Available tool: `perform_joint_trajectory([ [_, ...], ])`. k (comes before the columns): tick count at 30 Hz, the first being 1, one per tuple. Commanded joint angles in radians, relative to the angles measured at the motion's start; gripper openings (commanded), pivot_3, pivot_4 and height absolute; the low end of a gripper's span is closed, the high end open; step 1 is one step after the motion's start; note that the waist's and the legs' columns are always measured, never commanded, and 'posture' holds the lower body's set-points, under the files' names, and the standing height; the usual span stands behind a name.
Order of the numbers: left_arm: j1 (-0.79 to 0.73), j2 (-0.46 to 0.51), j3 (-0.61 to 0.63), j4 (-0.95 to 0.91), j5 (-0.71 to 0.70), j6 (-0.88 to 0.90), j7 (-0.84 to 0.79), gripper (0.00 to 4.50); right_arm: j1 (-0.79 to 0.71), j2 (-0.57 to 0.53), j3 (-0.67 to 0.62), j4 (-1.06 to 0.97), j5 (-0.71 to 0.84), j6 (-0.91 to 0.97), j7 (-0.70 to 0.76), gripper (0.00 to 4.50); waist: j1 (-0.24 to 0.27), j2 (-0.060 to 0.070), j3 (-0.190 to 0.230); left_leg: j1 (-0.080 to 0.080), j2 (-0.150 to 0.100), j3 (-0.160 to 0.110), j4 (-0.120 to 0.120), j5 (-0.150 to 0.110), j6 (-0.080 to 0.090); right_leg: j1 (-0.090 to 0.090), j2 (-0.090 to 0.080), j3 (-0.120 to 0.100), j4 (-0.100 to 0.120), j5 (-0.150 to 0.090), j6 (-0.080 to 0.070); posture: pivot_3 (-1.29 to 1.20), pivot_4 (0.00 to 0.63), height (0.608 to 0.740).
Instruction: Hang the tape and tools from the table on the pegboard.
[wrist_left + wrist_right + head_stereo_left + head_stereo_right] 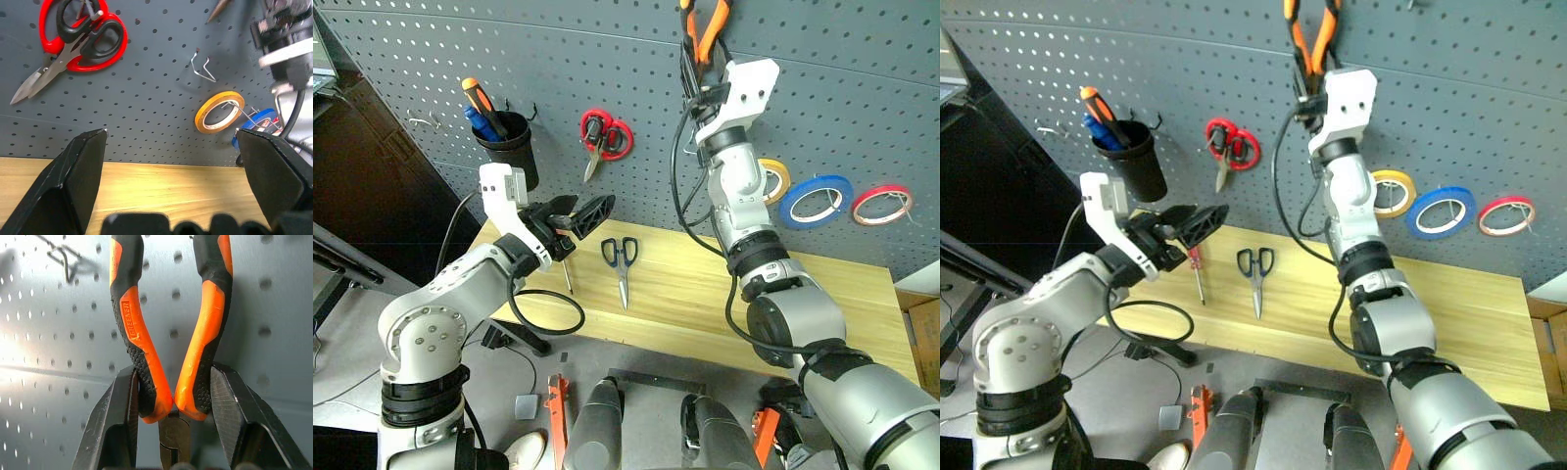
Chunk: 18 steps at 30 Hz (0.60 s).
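One pliers point(166, 347) upright in right hand point(173, 418), handles up against pegboard point(862, 88).

The scissors point(623, 260) lie on the table point(705, 294) before the pegboard point(607, 69), with the screwdriver point(567, 275) on their left.

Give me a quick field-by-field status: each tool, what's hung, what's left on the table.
right tool: shut on the pliers, raised against the pegboard, handles up
left tool: open, empty, above the table's left end
tape: hung on the pegboard, between a yellow roll and a red roll
scissors: flat on the table
screwdriver: on the table, beneath the left tool
already on board: red scissors, black cup with tools inside
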Motion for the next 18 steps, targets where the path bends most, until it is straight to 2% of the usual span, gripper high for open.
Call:
perform_joint_trajectory([
  [1, 0.007, 0.005, 0.025, -0.032, -0.007, -0.013, -0.004, 4.5, 0.044, -0.028, -0.023, -0.013, 0.005, 0.07, -0.048, 1.69, 0.0, 0.0, 0.0, 0.0, 0.0, 0.0, 0.0, 0.0, 0.0, 0.0, 0.0, -0.001, 0.0, 0.0, 0.0, 0.3, 0.232, 0.74],
  [9, 0.003, 0.001, 0.021, -0.029, -0.002, -0.016, 0.001, 4.5, 0.144, -0.023, 0.004, -0.111, -0.001, 0.129, -0.048, 1.69, 0.0, 0.0, 0.0, -0.002, 0.001, -0.002, -0.001, 0.0, 0.001, -0.001, -0.001, -0.004, 0.001, 0.0, 0.0, 0.29, 0.233, 0.74],
  [18, -0.006, 0.005, 0.019, -0.018, 0.002, -0.012, -0.004, 4.5, 0.182, -0.023, 0.019, -0.151, -0.011, 0.166, -0.054, 1.69, -0.006, 0.0, 0.0, -0.005, 0.001, -0.002, -0.001, 0.0, 0.001, -0.004, -0.001, -0.004, 0.0, 0.0, 0.0, 0.28, 0.236, 0.74],
])
